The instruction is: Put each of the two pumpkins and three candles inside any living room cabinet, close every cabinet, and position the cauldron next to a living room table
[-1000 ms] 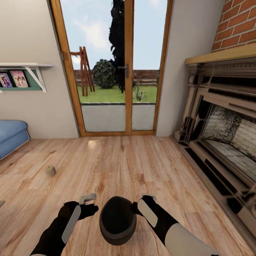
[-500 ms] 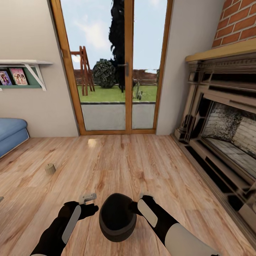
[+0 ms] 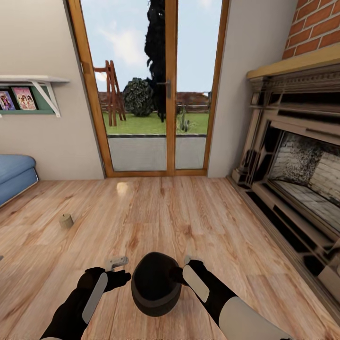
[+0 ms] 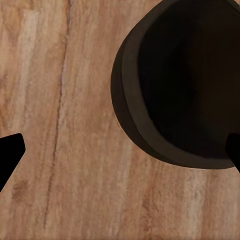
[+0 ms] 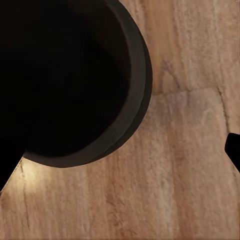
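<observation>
The cauldron (image 3: 156,283) is low in front of me, on the wood floor (image 3: 189,222); it stands between my two arms. My right gripper (image 3: 182,273) is at its rim, but it is wide open, not clamped there, with both fingertips in view. My left gripper (image 3: 118,262) sits just beside the pot, apart from it, jaws spread with nothing between them. One candle (image 3: 66,220) stands on the floor well off toward the blue sofa (image 3: 14,177). Ahead are glass doors (image 3: 156,89); the fireplace (image 3: 297,174) runs along my right. This looks like the cauldron-moving step. No coffee table ahead, so next I need to turn and find it.
</observation>
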### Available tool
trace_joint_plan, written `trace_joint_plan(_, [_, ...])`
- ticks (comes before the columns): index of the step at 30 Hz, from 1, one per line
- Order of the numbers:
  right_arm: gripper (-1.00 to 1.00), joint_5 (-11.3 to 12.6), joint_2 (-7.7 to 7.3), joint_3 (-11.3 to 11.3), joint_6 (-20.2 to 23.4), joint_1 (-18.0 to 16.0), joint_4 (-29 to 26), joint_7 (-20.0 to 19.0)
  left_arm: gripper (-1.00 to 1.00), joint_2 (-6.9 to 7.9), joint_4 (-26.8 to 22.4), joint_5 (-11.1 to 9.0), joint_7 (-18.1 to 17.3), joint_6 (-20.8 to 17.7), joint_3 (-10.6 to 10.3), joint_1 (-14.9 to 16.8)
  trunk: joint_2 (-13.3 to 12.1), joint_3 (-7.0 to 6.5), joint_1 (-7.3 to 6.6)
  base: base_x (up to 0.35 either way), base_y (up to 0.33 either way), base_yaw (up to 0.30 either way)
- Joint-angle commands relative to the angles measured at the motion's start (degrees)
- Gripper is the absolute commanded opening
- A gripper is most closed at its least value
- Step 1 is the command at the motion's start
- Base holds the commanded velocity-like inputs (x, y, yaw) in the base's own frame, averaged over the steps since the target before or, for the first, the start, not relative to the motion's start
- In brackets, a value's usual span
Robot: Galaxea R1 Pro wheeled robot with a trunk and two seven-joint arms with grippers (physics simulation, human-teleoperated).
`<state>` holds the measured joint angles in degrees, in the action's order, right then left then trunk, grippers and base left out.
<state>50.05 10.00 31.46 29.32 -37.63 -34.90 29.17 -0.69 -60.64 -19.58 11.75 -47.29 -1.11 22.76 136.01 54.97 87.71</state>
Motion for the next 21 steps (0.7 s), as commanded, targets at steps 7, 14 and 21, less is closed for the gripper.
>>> trace_joint_plan(7, [1.0,0.0,0.0,0.2,-1.5,-0.1,0.2,-0.3,1.0,0.24,0.0,-0.1,-0.4,-0.1,0.4,0.0,2.8,1.26,1.54,0.0,0.0,0.0])
trace_joint_plan(14, [1.0,0.1,0.0,0.3,3.7,-3.1,-0.7,-0.4,1.0,0.21,0.0,-0.1,-0.4,-0.1,0.5,0.0,5.6,2.52,3.08,0.0,0.0,0.0])
trace_joint_plan(21, [1.0,-0.1,0.0,0.4,4.0,-4.5,-0.6,-0.4,1.0,0.17,-0.2,-0.1,-0.5,-0.1,0.5,0.0,5.6,2.52,3.08,0.0,0.0,0.0])
